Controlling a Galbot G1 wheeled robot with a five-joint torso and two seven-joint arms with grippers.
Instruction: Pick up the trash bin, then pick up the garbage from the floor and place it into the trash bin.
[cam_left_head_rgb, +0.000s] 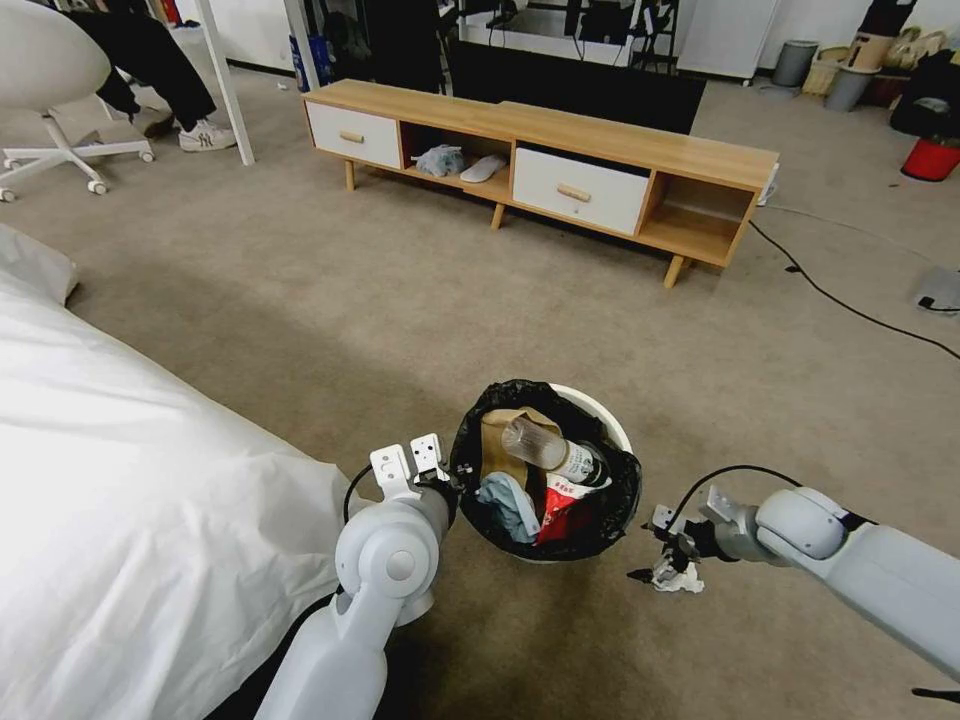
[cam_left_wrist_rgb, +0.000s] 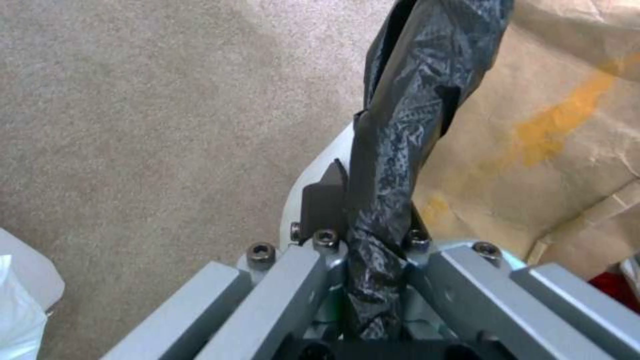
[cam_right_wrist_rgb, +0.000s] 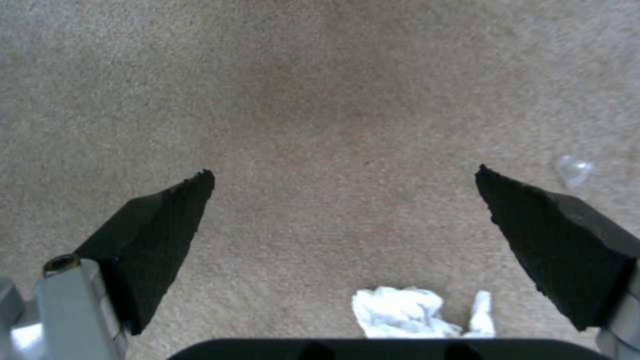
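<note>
The trash bin (cam_left_head_rgb: 603, 410), white with a black bag over its rim, hangs just above the floor (cam_left_head_rgb: 400, 300). It holds a brown paper bag (cam_left_head_rgb: 505, 432), a clear bottle (cam_left_head_rgb: 550, 452) and a red-and-white carton (cam_left_head_rgb: 562, 508). My left gripper (cam_left_head_rgb: 458, 480) is shut on the bin's left rim. In the left wrist view its fingers (cam_left_wrist_rgb: 323, 200) pinch the black bag (cam_left_wrist_rgb: 393, 150) against the white wall (cam_left_wrist_rgb: 310, 172). To the right of the bin, my right gripper (cam_left_head_rgb: 660, 553) stands open just above a crumpled white tissue (cam_left_head_rgb: 682, 581) on the carpet; the tissue (cam_right_wrist_rgb: 400, 312) lies near the palm, behind the fingertips (cam_right_wrist_rgb: 193, 192).
A bed with a white sheet (cam_left_head_rgb: 120, 480) fills the left side, close to my left arm. A low wooden cabinet (cam_left_head_rgb: 540, 150) stands ahead across open carpet. A black cable (cam_left_head_rgb: 850, 305) runs at the right. A small clear scrap (cam_right_wrist_rgb: 573, 169) lies beside the right finger.
</note>
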